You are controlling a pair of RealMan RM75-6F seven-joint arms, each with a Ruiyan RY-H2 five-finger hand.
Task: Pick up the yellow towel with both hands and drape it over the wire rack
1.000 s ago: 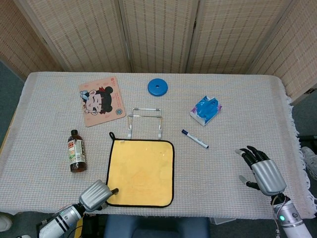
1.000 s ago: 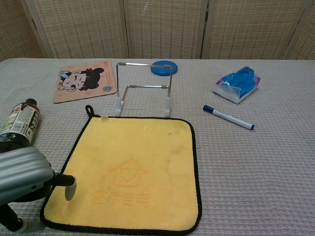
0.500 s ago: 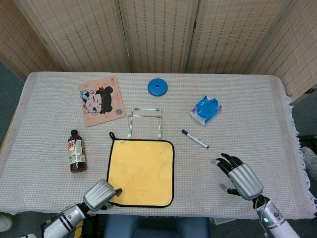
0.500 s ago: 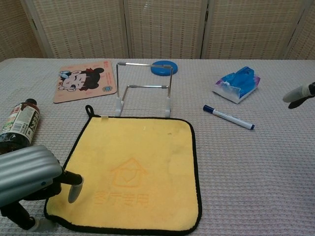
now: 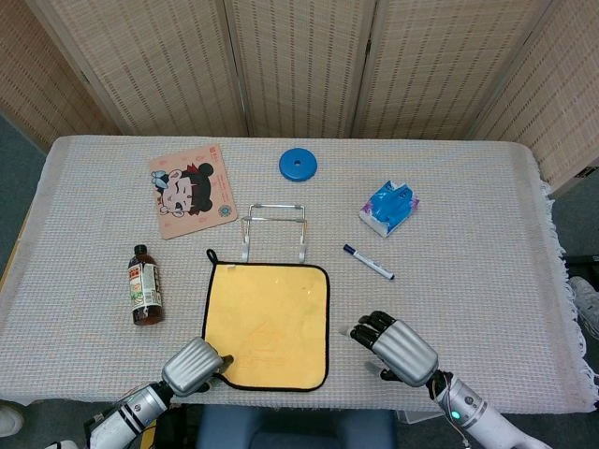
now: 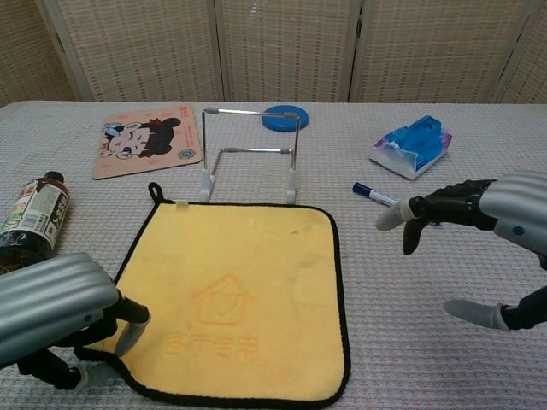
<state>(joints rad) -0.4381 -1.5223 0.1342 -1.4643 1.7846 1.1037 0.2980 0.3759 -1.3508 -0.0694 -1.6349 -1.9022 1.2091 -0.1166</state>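
The yellow towel (image 5: 267, 323) (image 6: 235, 295), edged in black, lies flat near the table's front edge. Just behind it stands the wire rack (image 5: 273, 229) (image 6: 250, 154), upright and bare. My left hand (image 5: 195, 367) (image 6: 55, 320) is at the towel's near left corner, with a finger on top of the cloth and the thumb under its edge, pinching it. My right hand (image 5: 398, 348) (image 6: 479, 213) hovers to the right of the towel with its fingers spread. It holds nothing and does not touch the cloth.
A brown bottle (image 5: 144, 285) lies left of the towel. A cartoon mat (image 5: 192, 190) and a blue disc (image 5: 298, 165) sit behind the rack. A blue marker (image 5: 368, 263) and a blue tissue pack (image 5: 389, 207) lie to the right, beyond my right hand.
My right hand has swept leftward from the table's right side toward the towel. My left hand crept forward onto the near left corner, which shifted inward with it.
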